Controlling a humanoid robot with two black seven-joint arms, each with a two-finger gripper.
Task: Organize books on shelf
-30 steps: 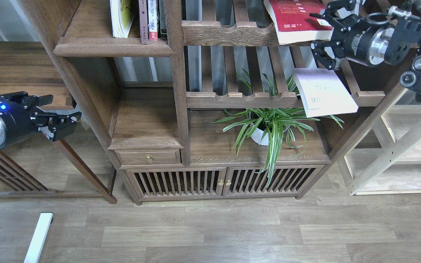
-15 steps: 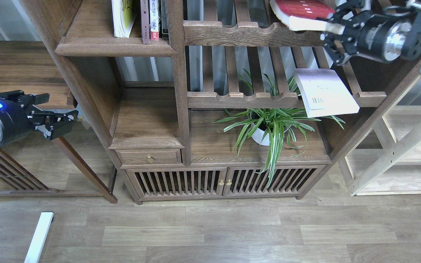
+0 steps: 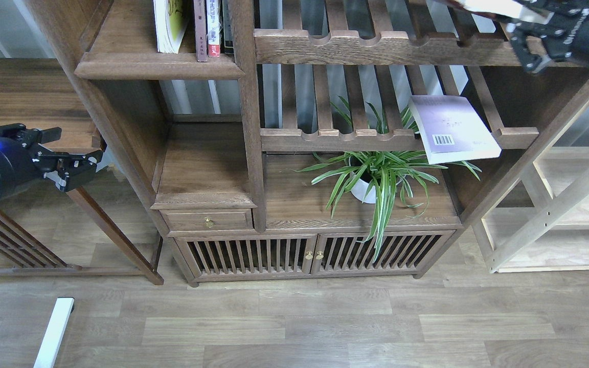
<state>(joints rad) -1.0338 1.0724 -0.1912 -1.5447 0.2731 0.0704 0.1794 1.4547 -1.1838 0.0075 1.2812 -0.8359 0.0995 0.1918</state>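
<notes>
1. The dark wooden cabinet (image 3: 207, 168) fills the view, and its upper slatted rack (image 3: 376, 46), which carried the red book a second ago, is now bare.
2. That red book (image 3: 483, 6) has risen almost out of the top edge; only a strip of its white pages shows, pinched in the right gripper (image 3: 527, 30), whose fingers are closed on it. The lift looks done, and the carry leftward to the shelf (image 3: 156, 64) is what remains.
3. The lavender book (image 3: 453, 128) lies flat on the lower slatted rack (image 3: 376, 137), one corner jutting past the front rail above the spider plant (image 3: 376, 176).
4. On the shelf the yellow-green book (image 3: 169, 25) stands at the left beside thin upright books (image 3: 207, 28); bare board left of it offers room.
5. The left gripper (image 3: 72, 166) hangs well apart at the left, fingers spread, holding nothing.
</notes>
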